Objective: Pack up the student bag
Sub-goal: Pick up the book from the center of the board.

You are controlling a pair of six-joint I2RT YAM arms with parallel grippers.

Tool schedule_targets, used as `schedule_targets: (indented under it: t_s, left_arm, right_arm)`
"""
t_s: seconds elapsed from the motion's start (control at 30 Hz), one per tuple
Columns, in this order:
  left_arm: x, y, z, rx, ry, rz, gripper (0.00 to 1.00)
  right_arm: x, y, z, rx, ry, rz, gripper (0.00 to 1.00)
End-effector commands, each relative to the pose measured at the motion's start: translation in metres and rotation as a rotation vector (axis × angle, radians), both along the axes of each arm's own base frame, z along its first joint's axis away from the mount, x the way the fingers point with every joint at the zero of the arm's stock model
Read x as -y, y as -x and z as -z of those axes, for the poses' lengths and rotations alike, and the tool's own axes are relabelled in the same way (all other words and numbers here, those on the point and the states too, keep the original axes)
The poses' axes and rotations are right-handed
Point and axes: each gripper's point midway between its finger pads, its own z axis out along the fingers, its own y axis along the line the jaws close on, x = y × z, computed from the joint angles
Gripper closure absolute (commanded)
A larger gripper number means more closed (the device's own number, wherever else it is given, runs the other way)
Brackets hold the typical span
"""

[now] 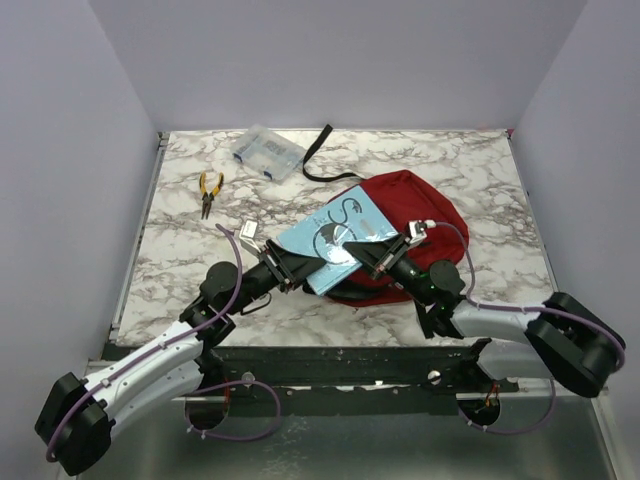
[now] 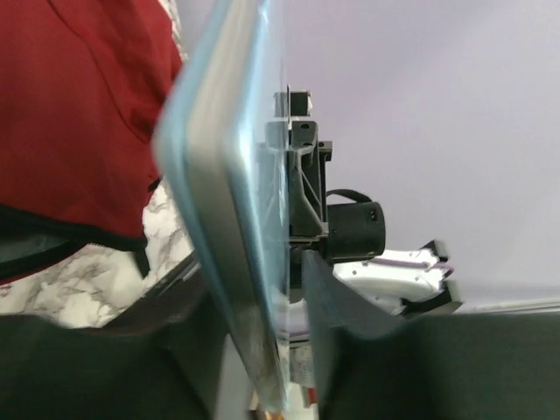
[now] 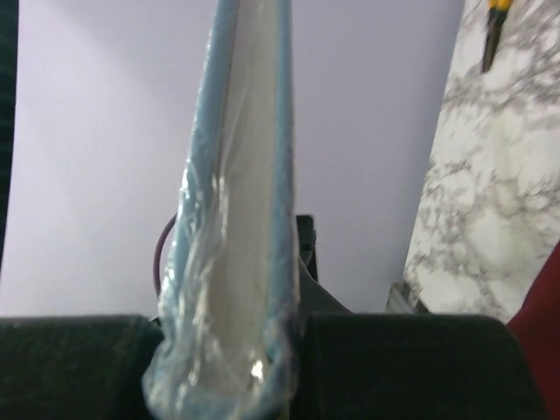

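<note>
Right claw clenches book, left claw closing on it, over student bag (image 1: 422,205) opening near-left.

I see glossy, crinkled plastic film over the book (image 3: 236,262). The student bag (image 1: 410,200) looks like matt cloth, the table (image 1: 450,170) smooth and marbled.

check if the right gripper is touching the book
Touching. The right wrist view shows the book pinched between the right gripper's two fingers, its plastic wrap crumpled against both, with no gap.
</note>
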Motion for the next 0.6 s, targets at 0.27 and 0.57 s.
schedule_targets:
  t_s: [0.27, 0.57]
  left_arm:
    - [0.002, -0.007, -0.030, 0.139, 0.041, -0.040, 1.00]
    - [-0.020, -0.007, -0.031, 0.229, 0.035, -0.102, 1.00]
  right_arm:
    - [0.019, -0.020, 0.006, 0.014, 0.145, 0.185, 0.95]
    - [0.023, -0.013, 0.027, 0.081, 0.286, 0.177, 0.31]
